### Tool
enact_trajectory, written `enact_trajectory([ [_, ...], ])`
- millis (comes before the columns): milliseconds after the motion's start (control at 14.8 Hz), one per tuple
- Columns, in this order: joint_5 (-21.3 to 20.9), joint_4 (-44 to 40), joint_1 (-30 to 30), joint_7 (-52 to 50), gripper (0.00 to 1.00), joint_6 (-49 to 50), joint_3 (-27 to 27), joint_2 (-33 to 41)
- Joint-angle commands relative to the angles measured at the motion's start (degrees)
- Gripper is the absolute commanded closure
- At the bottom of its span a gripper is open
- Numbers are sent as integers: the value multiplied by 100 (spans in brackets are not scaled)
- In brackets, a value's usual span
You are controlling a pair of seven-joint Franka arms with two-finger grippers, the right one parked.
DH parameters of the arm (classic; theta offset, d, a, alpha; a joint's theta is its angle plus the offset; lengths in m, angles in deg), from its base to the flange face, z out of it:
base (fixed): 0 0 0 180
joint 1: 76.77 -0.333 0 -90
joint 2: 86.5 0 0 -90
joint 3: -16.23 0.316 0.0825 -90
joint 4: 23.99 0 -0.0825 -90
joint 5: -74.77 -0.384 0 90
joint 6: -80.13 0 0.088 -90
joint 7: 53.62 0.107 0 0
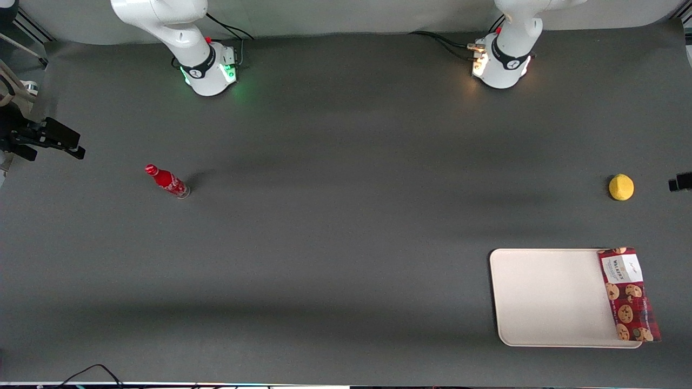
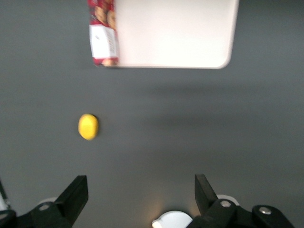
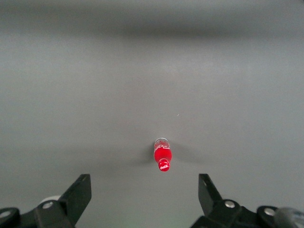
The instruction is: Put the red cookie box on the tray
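The red cookie box point(image 1: 627, 294) point(image 2: 103, 33), dark-red tartan with cookie pictures and a white label, lies lengthwise along the short edge of the cream tray point(image 1: 546, 297) point(image 2: 175, 33) at the working arm's end of the table. It rests on that rim and overhangs it slightly. My left gripper point(image 2: 141, 190) hangs high above the dark table, near its own arm's base, well apart from box and tray. Its fingers point(image 2: 76, 194) stand wide open with nothing between them. The front view shows only part of this gripper.
A yellow lemon-like fruit point(image 1: 621, 187) point(image 2: 88, 126) lies on the table farther from the front camera than the tray. A small red bottle point(image 1: 167, 181) point(image 3: 162, 156) stands toward the parked arm's end. The left arm's base point(image 1: 503, 59) sits at the back edge.
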Motion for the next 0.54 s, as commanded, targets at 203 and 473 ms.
enact_trajectory([
  [203,-4,4728,54,-434,0,-1841,-643,3210],
  [473,-74,4240,71,-425,0,-1668,-933,2835],
])
